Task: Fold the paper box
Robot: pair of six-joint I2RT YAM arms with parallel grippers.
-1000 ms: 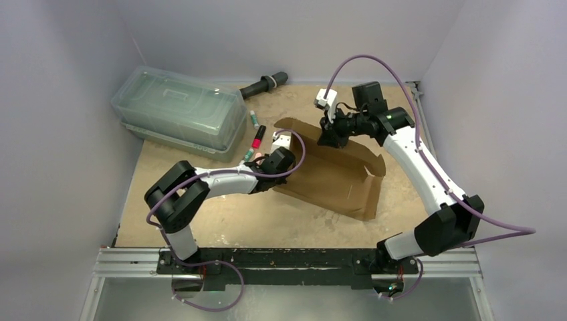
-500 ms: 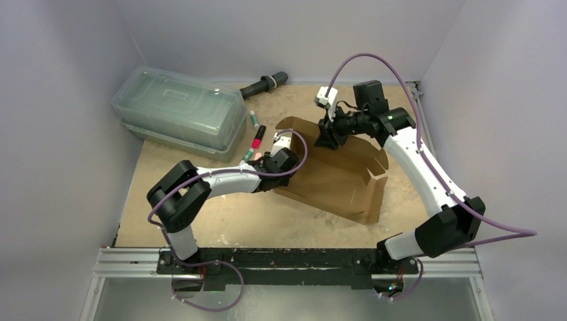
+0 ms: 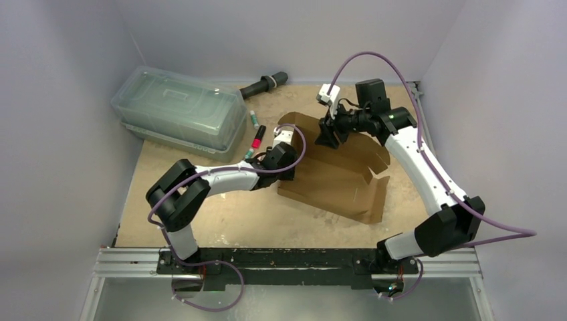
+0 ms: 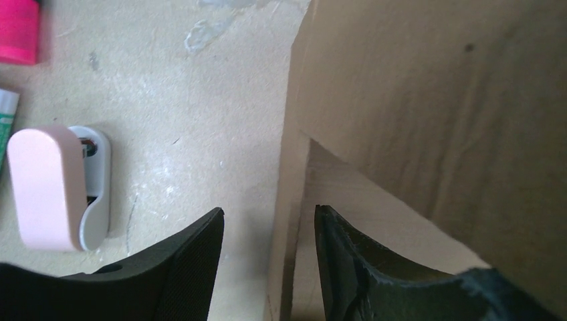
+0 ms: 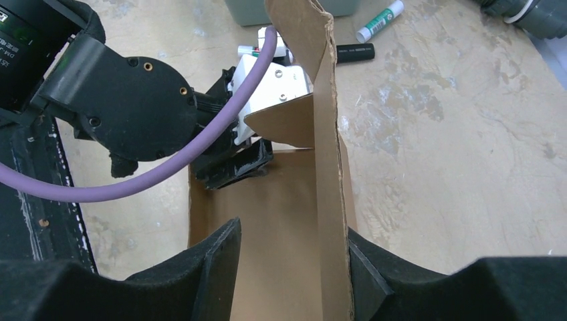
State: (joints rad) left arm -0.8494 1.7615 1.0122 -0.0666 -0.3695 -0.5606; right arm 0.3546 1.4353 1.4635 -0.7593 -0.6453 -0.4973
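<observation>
Bare table [image 3: 261, 217] open before paper box [image 3: 334, 177], lidded container [image 3: 180, 110] and markers [image 3: 257, 137] crowding far left, right strip seemingly free

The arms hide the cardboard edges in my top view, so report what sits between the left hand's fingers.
Observer: The left hand straddles a wall edge of the paper box, clear of one finger.
Operator: Now the right hand.
Observer: The right hand straddles an upright flap, close against one finger, clear of the other.
Operator: Name anything beside the left hand.
Observer: A small pink-and-white item lies on the table, apart from the box.
</observation>
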